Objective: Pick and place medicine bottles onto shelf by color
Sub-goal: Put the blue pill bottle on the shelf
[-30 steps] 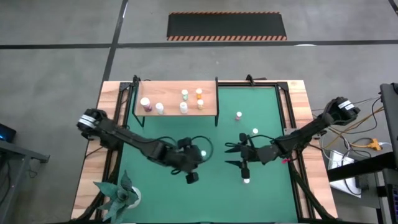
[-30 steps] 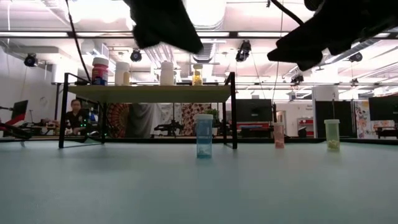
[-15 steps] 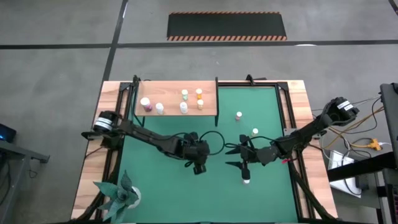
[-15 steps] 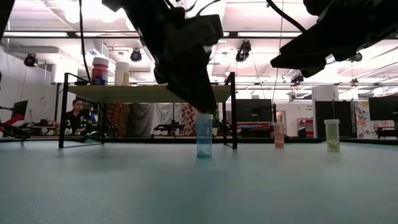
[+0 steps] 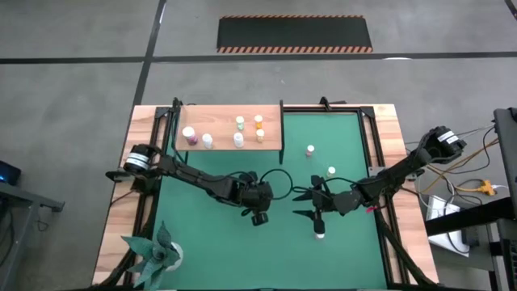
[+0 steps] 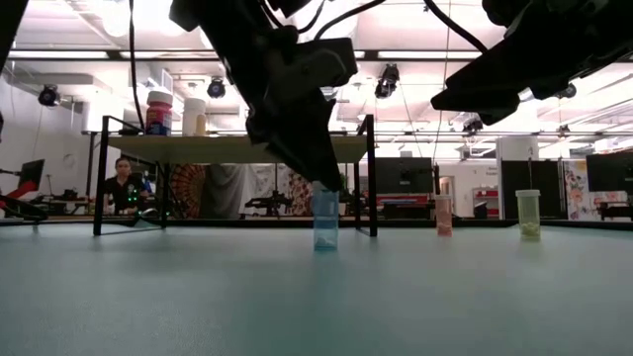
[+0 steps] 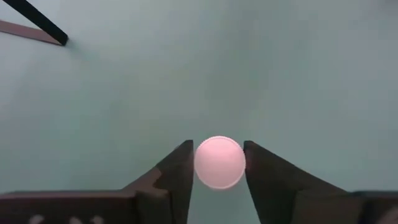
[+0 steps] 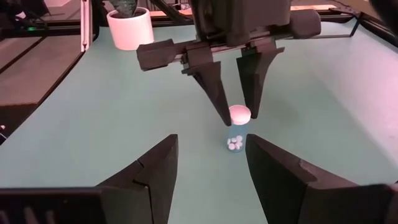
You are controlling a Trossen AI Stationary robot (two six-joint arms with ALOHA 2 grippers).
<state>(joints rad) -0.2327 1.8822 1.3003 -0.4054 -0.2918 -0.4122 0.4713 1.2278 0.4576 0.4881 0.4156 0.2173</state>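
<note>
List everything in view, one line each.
Shelf: one, light wood with black posts, far left of the table.
Bottles on shelf: six, pink, white, pale and orange.
Blue bottle: one, mid-mat.
Pink bottle: one, on mat right of shelf.
Green bottle: one, on mat near the pink one.
Mat: one, green, covers the table.
Plant: one, green, near left corner.
Person: one, in the room behind.
Left gripper: at the blue bottle.
Right gripper: open, above the mat, facing the left one.
</note>
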